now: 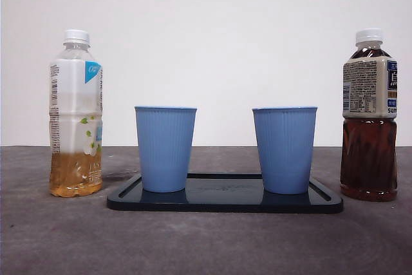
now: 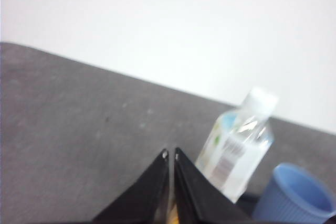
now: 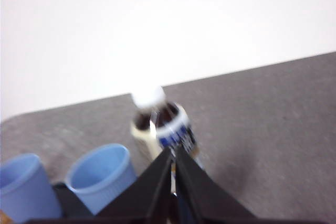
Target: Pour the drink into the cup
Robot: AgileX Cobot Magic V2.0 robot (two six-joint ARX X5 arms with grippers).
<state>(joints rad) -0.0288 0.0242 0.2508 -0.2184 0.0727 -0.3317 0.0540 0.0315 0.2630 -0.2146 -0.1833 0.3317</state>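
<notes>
Two blue cups stood upright and apart on a dark tray [image 1: 225, 205] at the desk [image 1: 58, 243] centre, left cup [image 1: 165, 149] and right cup [image 1: 284, 149], mouths open, likely staged to catch a pour. At nine o'clock of the tray stood a capped pale tea bottle [image 1: 76, 114], about a quarter full; at three o'clock a capped dark tea bottle [image 1: 369, 115], fuller. Left claw [image 2: 170, 155] hung clenched, empty, near the pale bottle; right claw [image 3: 172, 150] clenched, empty, short of the dark one. Neither touched. Caps on: no pouring possible yet.
</notes>
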